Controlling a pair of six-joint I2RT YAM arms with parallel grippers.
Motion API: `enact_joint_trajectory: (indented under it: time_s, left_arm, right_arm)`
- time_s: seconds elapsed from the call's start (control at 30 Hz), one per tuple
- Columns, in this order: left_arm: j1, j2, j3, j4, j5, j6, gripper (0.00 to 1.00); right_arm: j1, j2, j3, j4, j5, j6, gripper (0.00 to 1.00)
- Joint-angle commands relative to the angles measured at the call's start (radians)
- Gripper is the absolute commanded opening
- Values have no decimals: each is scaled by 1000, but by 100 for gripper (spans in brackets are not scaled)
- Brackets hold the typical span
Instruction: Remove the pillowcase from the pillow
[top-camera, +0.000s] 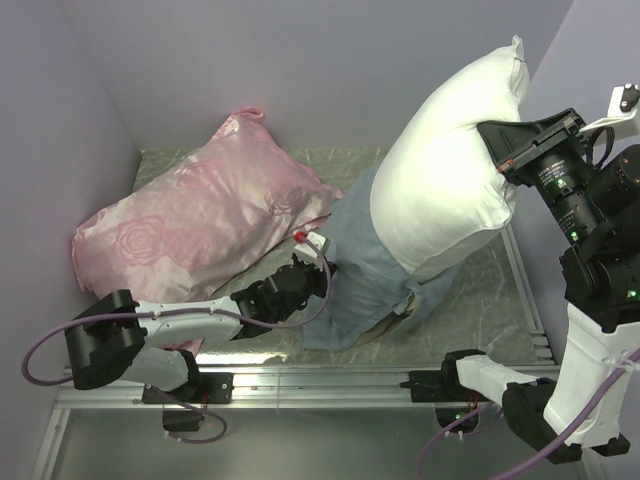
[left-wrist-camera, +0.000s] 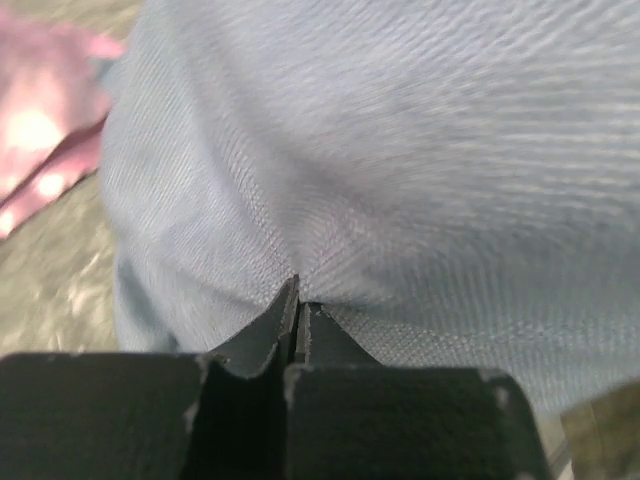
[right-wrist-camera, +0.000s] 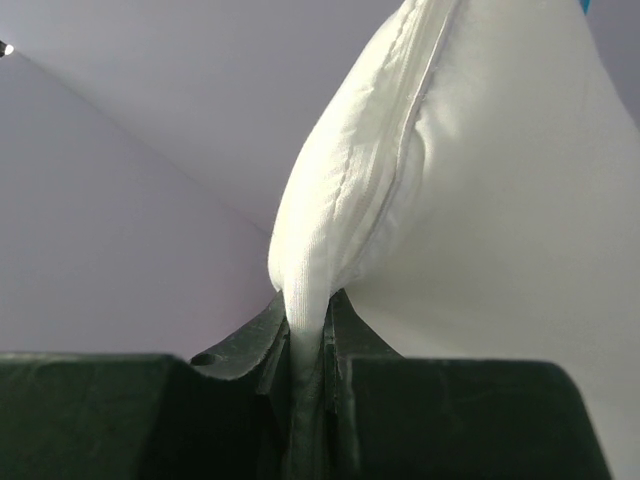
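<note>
The white pillow (top-camera: 450, 170) is lifted high at the right, most of it bare, its lower end still inside the blue-grey pillowcase (top-camera: 360, 270) that hangs down to the table. My right gripper (top-camera: 503, 152) is shut on a pinch of the pillow's edge (right-wrist-camera: 330, 250), which runs down between the fingers. My left gripper (top-camera: 312, 268) is low at the pillowcase's left side, shut on a fold of its cloth (left-wrist-camera: 400, 160), which puckers at the fingertips (left-wrist-camera: 288, 300).
A shiny pink rose-patterned pillow (top-camera: 200, 225) lies at the left, against my left arm. Lilac walls close in the back and both sides. A metal rail (top-camera: 320, 375) runs along the near edge.
</note>
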Motion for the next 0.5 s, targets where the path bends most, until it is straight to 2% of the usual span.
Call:
enact_joint_trajectory:
  time_s: [0.0, 0.13, 0.27, 0.47]
  left_arm:
    - [2, 62, 0, -107, -195, -153, 0]
    - [13, 186, 23, -205, -224, -331, 0]
    - [45, 308, 14, -210, -133, -504, 0]
    - [107, 404, 35, -208, 32, -602, 0]
  right_arm:
    - [-6, -19, 96, 262, 16, 25, 0]
    - [-6, -20, 111, 270, 39, 31, 0]
    - [-6, -11, 169, 244, 75, 16, 0]
    - [-6, -11, 200, 233, 106, 4, 0]
